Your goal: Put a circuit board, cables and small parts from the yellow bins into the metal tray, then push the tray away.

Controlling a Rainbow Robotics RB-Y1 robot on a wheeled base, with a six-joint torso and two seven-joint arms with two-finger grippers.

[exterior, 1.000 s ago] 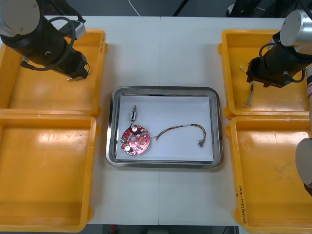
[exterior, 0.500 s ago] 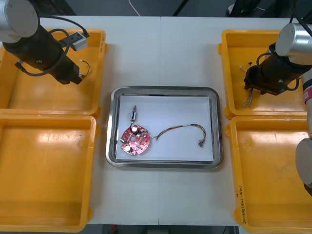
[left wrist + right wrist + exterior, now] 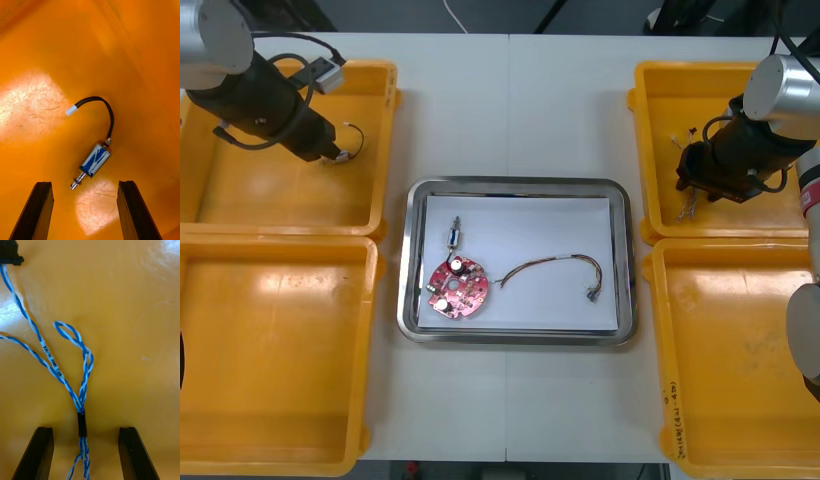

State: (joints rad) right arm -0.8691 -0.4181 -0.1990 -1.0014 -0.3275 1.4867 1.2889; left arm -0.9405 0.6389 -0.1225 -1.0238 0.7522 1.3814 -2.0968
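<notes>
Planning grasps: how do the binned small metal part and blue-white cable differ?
Shape: small metal part compact, blue body, black lead; blue and white cable long, twisted, branching. Pose: part lies beyond the open left gripper; cable runs through the open right gripper. Both in yellow bins.

Light table, seam down middle

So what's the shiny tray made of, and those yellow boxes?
The tray looks like polished metal: its rim gleams like a mirror. The white sheet inside may be paper. The yellow bins look like glossy plastic, with scuffs and scratches.
</notes>
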